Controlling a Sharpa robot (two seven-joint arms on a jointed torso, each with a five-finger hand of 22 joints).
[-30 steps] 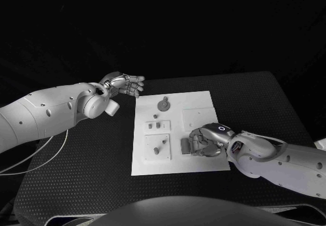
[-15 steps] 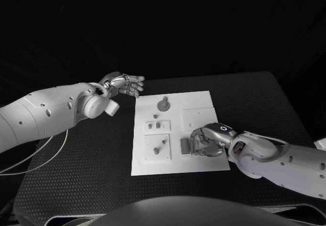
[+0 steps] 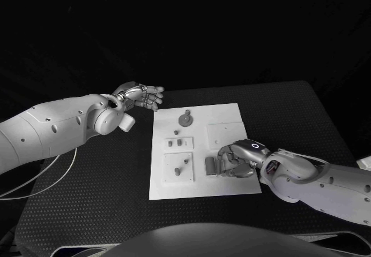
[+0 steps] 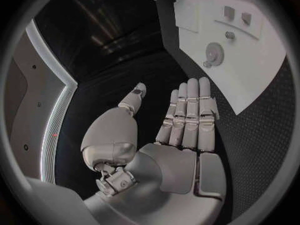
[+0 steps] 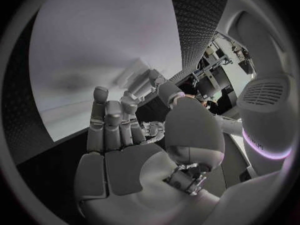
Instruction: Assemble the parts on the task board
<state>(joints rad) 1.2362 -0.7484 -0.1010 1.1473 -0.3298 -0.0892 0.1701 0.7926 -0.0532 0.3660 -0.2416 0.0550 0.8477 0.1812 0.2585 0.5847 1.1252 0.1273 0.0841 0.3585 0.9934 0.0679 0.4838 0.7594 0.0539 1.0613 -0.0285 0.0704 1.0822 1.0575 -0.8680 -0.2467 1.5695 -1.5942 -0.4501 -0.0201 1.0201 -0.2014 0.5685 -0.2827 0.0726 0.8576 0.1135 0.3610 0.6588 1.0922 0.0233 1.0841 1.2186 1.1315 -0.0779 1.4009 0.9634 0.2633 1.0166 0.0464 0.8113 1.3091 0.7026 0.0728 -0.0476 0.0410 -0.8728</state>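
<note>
1. On the table (image 3: pixel 93 182), going from my left, a thin white cable (image 3: pixel 35 184) loops beside my left arm; nothing lies between that arm and the board.
2. Black, dimpled table, dark room behind it. My board (image 3: pixel 197 176) lies flat in the middle, its long side running away from me.
3. My left hand (image 3: pixel 141 96) hovers off the board's far left corner, well above the table, fingers straight and side by side, thumb apart, holding nothing.
4. Parts on the board, left to right: a small upright piece in the near left square (image 3: pixel 178 170); two little pegs in the square above it (image 3: pixel 179 142); a round disc (image 3: pixel 185 118) towards the far edge with a tiny piece just beside it; a dark block (image 3: pixel 209 165) near the middle.
5. My right hand (image 3: pixel 238 158) hovers over the board's near right part, fingers curled down and touching that block. Whether I truly hold it I cannot tell.
</note>
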